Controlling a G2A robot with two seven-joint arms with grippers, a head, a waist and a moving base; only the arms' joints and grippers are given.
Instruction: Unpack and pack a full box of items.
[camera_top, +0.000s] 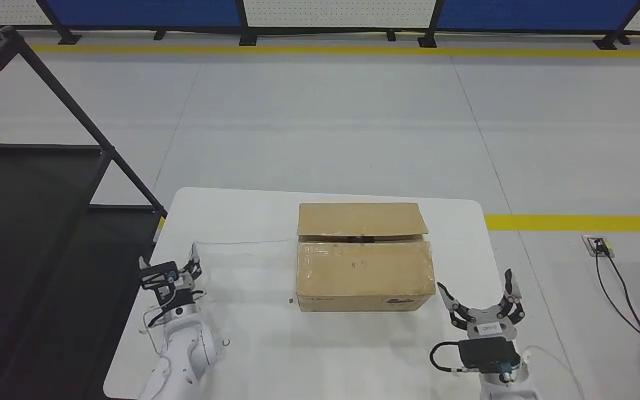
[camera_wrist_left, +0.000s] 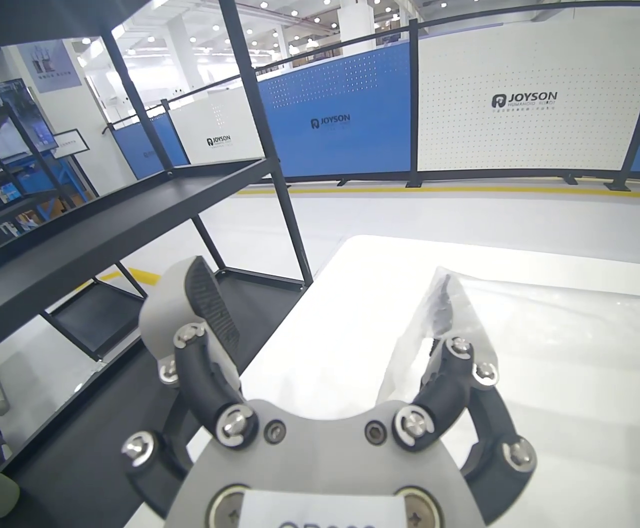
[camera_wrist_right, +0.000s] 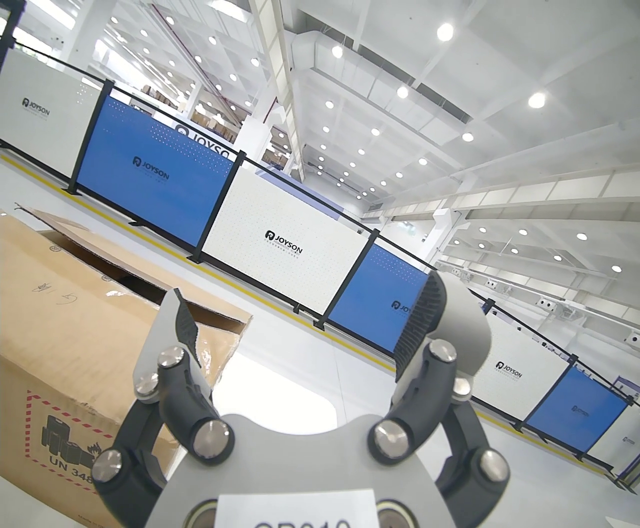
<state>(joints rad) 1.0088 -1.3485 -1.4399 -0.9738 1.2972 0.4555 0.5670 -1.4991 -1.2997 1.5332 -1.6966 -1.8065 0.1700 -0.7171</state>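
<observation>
here's the cardboard box (camera_top: 365, 262) sitting in the middle of the white table (camera_top: 250, 330), square to the robot. its near top flap lies flat with tape across it. the far flap is folded out away from the robot, and a dark gap shows between the two. from the right wrist view the box (camera_wrist_right: 75, 345) stands close beside that arm, the far flap's torn edge lifted above the opening.

over to the right gripper (camera_top: 484, 301) – it hangs just off the box's near right corner, not touching it. jaws spread wide, nothing between them, and the right wrist view (camera_wrist_right: 307, 310) says the same.

left gripper (camera_top: 170, 276) now, down at the table's left edge, well apart from the box and right next to the black rack (camera_top: 60, 200). its jaws are wide apart too (camera_wrist_left: 325, 300) – not clamped on anything. a sheet of clear plastic film (camera_wrist_left: 465, 320) lies on the table beside it, one corner standing up over a finger so the ribbed pad shows through. in the top view the film (camera_top: 245, 250) stretches from that gripper toward the box.

blue and white barrier panels (camera_top: 340, 12) line the far side of the floor.
</observation>
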